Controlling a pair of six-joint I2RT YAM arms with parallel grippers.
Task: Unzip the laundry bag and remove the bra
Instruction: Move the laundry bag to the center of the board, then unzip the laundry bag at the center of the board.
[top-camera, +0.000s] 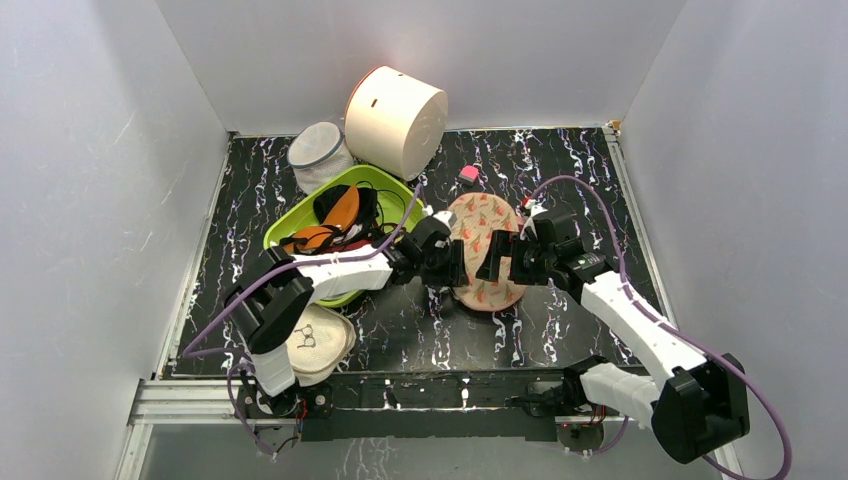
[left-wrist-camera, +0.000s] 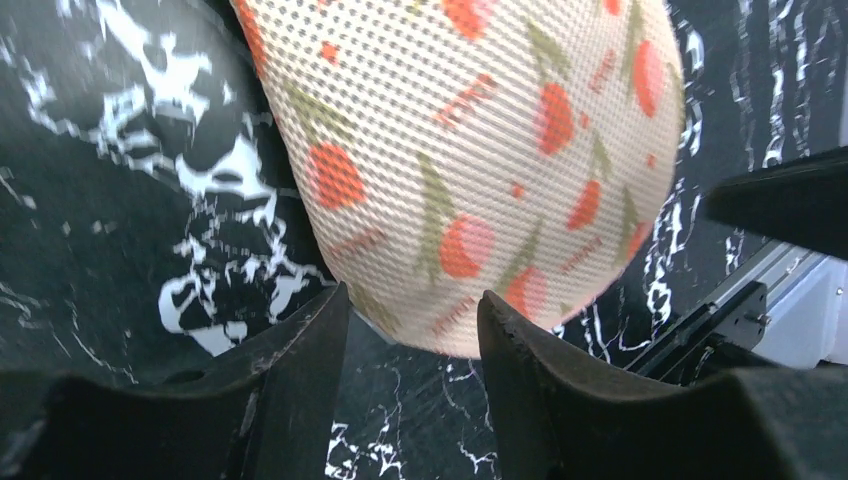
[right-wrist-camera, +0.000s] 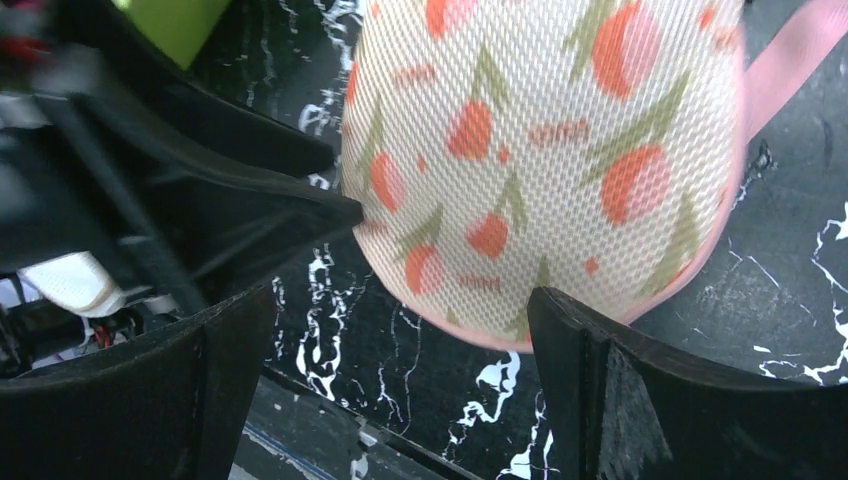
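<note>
The laundry bag (top-camera: 487, 250) lies flat on the black marbled table, a peach oval with red and green motifs. It fills the top of the left wrist view (left-wrist-camera: 470, 150) and of the right wrist view (right-wrist-camera: 540, 150). My left gripper (top-camera: 450, 264) is open at the bag's left edge, and its fingers straddle the near rim (left-wrist-camera: 412, 320). My right gripper (top-camera: 498, 258) is open at the bag's right side, its jaws wide around the near end (right-wrist-camera: 400, 320). The zipper pull does not show. The black bra is in the green basin.
A green basin (top-camera: 285, 228) holding an orange-lined bra (top-camera: 340, 213) stands left of the bag. A white mesh cylinder (top-camera: 318, 150) and a large cream drum (top-camera: 395, 120) stand behind. A round cream pouch with a glasses drawing (top-camera: 315, 342) lies front left. A pink strap (right-wrist-camera: 790, 60) leaves the bag.
</note>
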